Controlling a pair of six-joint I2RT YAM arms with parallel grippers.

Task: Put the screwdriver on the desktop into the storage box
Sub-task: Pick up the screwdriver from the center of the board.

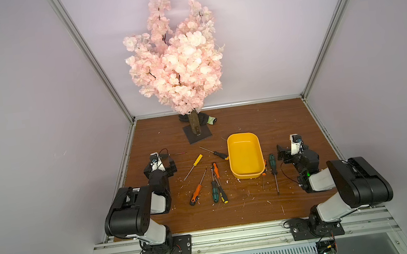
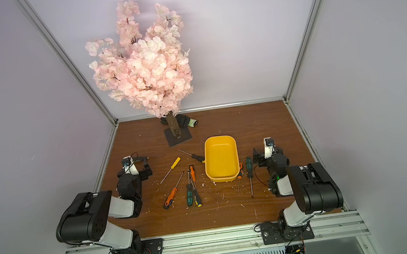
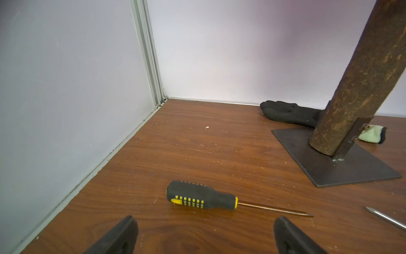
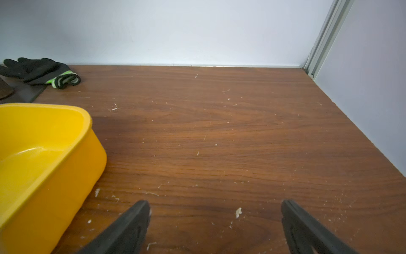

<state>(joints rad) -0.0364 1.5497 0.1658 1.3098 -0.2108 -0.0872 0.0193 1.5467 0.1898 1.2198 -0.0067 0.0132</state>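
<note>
Lying loose on the desktop (image 1: 260,205), a cluster of screwdrivers (image 1: 215,195) sat left of the yellow storage box (image 1: 244,154) at the middle of both top views, with a green-handled one (image 1: 272,161) just right of it, all of them outside the box. Another, the black-and-yellow screwdriver (image 3: 197,195), lay just ahead of the left gripper (image 3: 204,218), whose jaws gaped wide with nothing between them. The right gripper (image 4: 215,202) was spread as wide over bare wood beside the box, clasping nothing. Toward the upper centre a pink blossom tree (image 1: 177,56) rose from a dark base plate (image 1: 198,135), with a black glove (image 1: 208,120) behind its trunk.
</note>
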